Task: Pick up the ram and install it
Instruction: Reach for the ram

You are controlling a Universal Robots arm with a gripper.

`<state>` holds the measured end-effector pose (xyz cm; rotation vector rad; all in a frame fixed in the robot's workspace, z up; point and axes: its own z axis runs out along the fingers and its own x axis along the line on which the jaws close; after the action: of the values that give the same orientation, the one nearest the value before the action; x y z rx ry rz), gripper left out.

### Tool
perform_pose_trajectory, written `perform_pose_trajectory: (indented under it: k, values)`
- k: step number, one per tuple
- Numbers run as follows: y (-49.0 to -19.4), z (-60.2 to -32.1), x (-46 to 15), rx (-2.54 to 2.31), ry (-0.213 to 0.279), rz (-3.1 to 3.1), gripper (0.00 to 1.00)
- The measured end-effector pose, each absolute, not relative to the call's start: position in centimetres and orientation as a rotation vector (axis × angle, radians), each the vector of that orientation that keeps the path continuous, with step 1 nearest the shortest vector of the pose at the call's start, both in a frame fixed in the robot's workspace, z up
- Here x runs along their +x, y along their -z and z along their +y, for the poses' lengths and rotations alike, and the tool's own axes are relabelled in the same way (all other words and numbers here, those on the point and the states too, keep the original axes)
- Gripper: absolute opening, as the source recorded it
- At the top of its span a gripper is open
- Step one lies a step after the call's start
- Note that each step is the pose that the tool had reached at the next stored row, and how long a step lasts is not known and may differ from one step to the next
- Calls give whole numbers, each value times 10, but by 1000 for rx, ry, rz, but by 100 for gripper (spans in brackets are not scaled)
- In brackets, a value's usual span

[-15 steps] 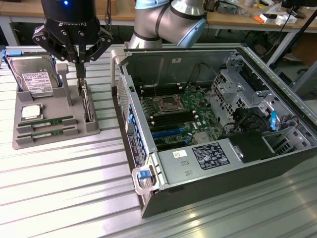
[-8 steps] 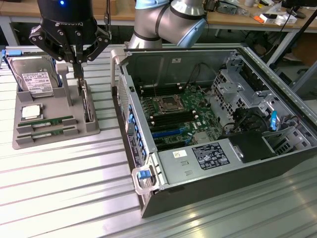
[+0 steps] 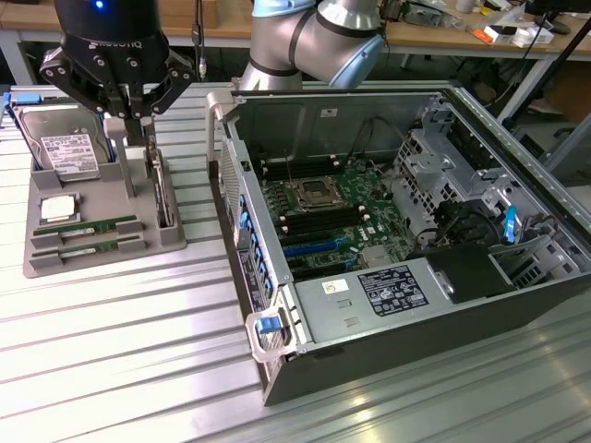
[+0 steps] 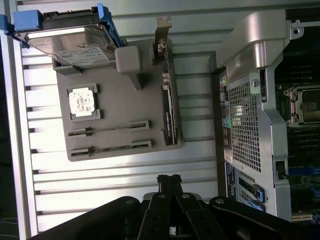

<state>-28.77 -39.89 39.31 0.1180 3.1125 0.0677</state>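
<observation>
The black tool (image 3: pixel 128 117) is hanging clenched, empty, near the grey plastic tray (image 3: pixel 102 261). The tray's thin green ram stick (image 3: pixel 88 227) is probably light and breakable: pinch its long edges.

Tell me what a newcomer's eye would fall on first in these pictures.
The opened computer case dominates the exterior view's right, its green motherboard laid bare. At that view's left, a gray tray carries a hard drive and two ram sticks standing on edge in its slots. The black hand hangs shut just above that tray, holding nothing.
</observation>
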Motion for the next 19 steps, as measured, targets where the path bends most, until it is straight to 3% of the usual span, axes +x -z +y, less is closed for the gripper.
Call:
perform_pose_trajectory:
  k: [19]
  values:
    - [-393, -399, -315, 118, -68, 3112, 11]
